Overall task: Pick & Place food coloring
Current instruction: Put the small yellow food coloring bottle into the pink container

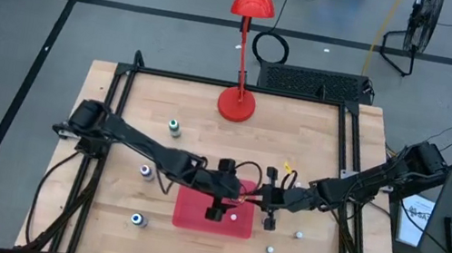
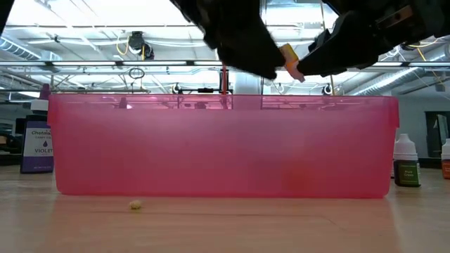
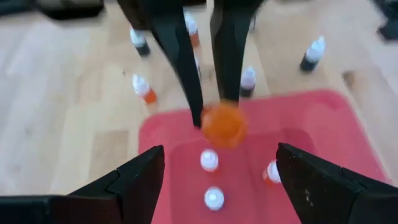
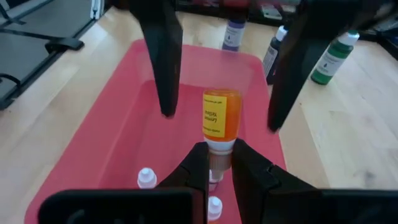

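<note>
Right hand [image 4: 212, 163]: your fingers are pinched almost together on the white cap of an orange food coloring bottle [image 4: 219, 120], whose body sticks out ahead of the fingertips over the red tray [image 4: 112, 143]. The grip takes only the narrow cap end, so you risk the bottle swinging or slipping out; I judge that a jolt or an early release would drop it at a slant, letting it bounce off the tray floor or knock the capped bottles [image 4: 147, 177] already standing just below your hand.

Left hand [image 3: 219, 180]: your fingers stand wide apart and hold nothing. They hang over the same tray, directly opposite the right hand, with the orange bottle between the two. The second risk lies here: the hands are close, and if you advance either one, its fingers could strike the other hand or the bottle and knock it loose.

Beyond the hands, in the overhead view, the tray [image 1: 193, 213] sits below both hands at the desk's near middle. More bottles stand on the bare desk [image 1: 115, 126] to either side of the tray, including a green-capped one [image 1: 174, 126] well out from the left hand. A red lamp [image 1: 237, 101] stands at the far edge, well apart from both hands.
</note>
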Controlling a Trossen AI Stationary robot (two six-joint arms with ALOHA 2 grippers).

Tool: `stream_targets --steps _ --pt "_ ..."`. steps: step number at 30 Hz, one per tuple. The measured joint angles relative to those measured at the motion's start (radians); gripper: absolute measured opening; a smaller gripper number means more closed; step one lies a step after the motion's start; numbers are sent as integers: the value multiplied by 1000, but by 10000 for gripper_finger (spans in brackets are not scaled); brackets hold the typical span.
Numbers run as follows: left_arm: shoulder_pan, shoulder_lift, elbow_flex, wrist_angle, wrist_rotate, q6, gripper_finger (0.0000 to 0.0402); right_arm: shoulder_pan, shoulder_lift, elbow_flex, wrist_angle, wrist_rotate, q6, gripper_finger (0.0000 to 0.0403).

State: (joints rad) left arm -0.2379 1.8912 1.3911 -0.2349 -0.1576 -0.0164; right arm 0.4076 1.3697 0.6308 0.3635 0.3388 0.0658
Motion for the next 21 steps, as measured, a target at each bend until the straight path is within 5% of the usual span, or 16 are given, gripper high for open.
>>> stream_targets --steps 21 --pt "15 11 0 94 0 -40 305 0 0 0 0 0 0 33"
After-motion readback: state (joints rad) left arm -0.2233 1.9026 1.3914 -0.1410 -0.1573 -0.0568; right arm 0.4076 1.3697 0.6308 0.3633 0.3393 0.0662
